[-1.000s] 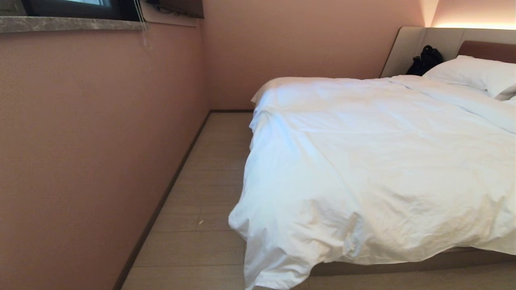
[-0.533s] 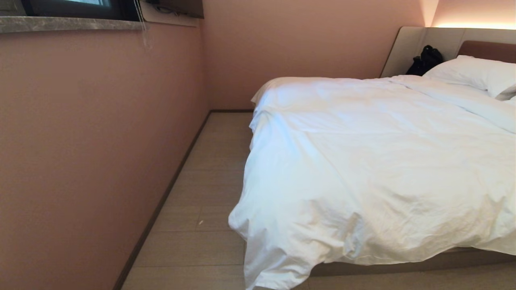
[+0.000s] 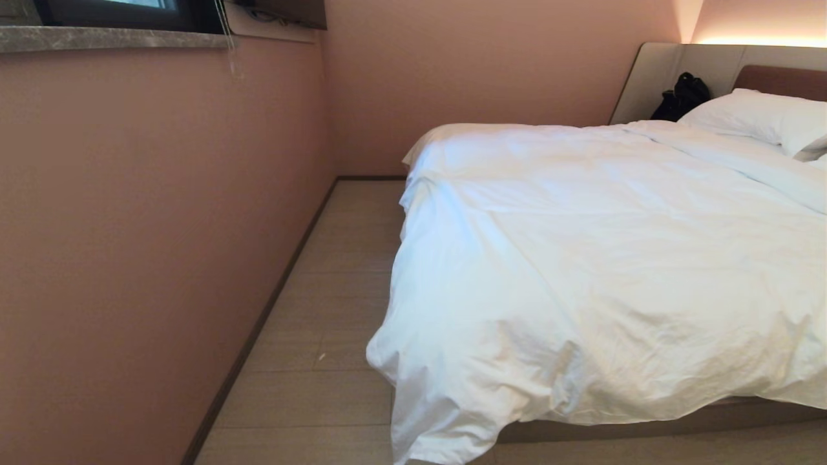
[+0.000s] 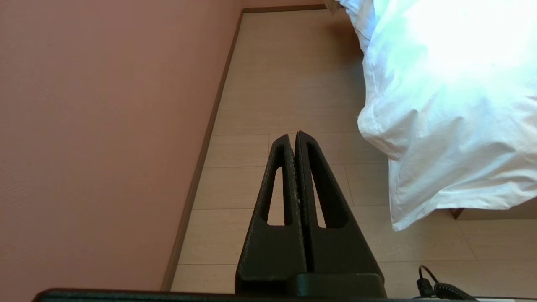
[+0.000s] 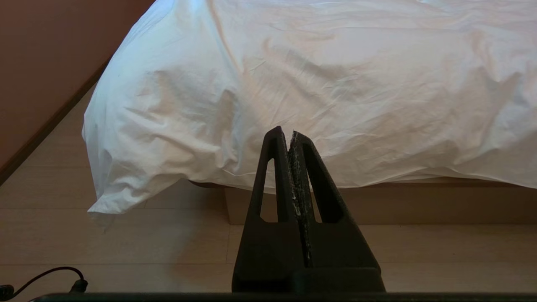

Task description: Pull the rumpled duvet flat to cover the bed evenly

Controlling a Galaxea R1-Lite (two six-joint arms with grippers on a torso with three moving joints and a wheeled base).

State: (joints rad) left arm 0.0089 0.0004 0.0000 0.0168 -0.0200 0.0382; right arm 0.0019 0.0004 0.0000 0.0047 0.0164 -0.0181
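My left gripper (image 4: 295, 135) and right gripper (image 5: 289, 131), both pinched closed and empty, hang parked short of the bed (image 3: 646, 423); the duvet (image 3: 601, 271) fills my three o'clock, its corner drooping floorward.

Bed (image 3: 646, 429): brown platform base on pale wood-plank floor (image 3: 336, 278). Duvet (image 3: 601, 271), white and wrinkled, covers the mattress; its near-left corner droops over the edge down to the floor. White pillow (image 3: 762, 119) at far right, against the headboard (image 3: 704, 64).
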